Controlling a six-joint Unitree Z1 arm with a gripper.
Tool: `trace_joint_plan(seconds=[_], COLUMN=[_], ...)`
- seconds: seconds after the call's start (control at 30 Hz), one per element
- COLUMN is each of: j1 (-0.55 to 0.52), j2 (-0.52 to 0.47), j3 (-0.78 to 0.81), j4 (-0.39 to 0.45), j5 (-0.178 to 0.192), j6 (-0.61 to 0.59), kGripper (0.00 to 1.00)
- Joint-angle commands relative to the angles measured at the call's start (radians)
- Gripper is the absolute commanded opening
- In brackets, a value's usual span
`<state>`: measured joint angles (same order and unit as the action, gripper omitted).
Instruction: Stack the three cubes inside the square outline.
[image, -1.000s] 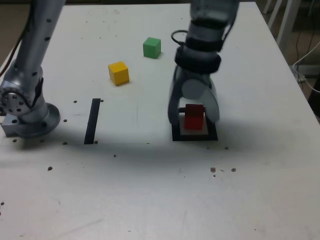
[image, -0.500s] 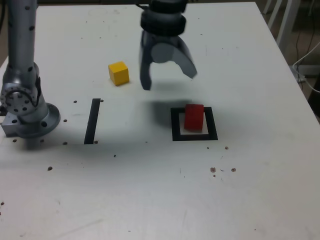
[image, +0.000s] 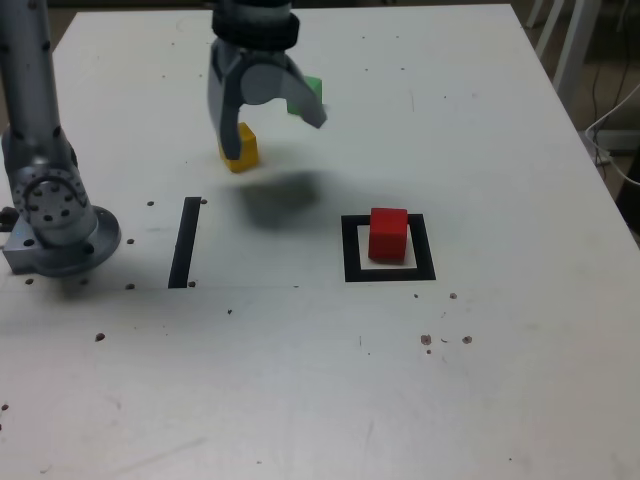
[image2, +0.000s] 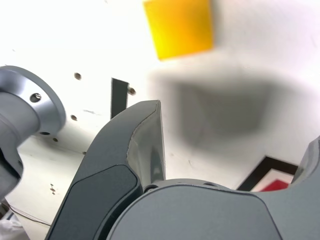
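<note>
- Progress: we count one cube of three placed; two are left to stack.
- Arm base (image: 55, 215) sits at the exterior view's left, with a single black strip (image: 185, 242) on the table (image: 300, 380) just beside it; not a task target.
- Gripper (image: 268, 118) hangs above the table, jaws spread wide, holding nothing; we see both fingers apart in the exterior view.
- Yellow cube (image: 241, 148) lies loose on the table, partly hidden behind one finger in the exterior view; in the wrist view it shows ahead of the fingers (image2: 181, 26), clear of them.
- Green cube (image: 306, 95) lies loose, mostly hidden behind the other finger, farther back on the table.
- Red cube (image: 388, 235) sits inside the square outline (image: 351, 250) at the exterior view's right, flat on the pale centre, well apart from the gripper.
- We judge the yellow cube the likely next pick, then green on top.
</note>
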<state>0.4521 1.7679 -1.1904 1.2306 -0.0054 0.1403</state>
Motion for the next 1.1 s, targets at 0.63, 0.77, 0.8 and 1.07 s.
trace_joint_plan(seconds=[0.63,0.77,0.8,1.07], j1=[0.235,0.253,0.257,0.289], j2=[0.072,0.113,0.122,0.188], j3=[0.074,0.057,0.053,0.02], j4=[-0.081,-0.091,-0.092,-0.086], j5=[0.007,0.005,0.004,0.002], j6=[0.149,0.173,0.179,0.218], kGripper=[0.99,0.99,0.98,0.9])
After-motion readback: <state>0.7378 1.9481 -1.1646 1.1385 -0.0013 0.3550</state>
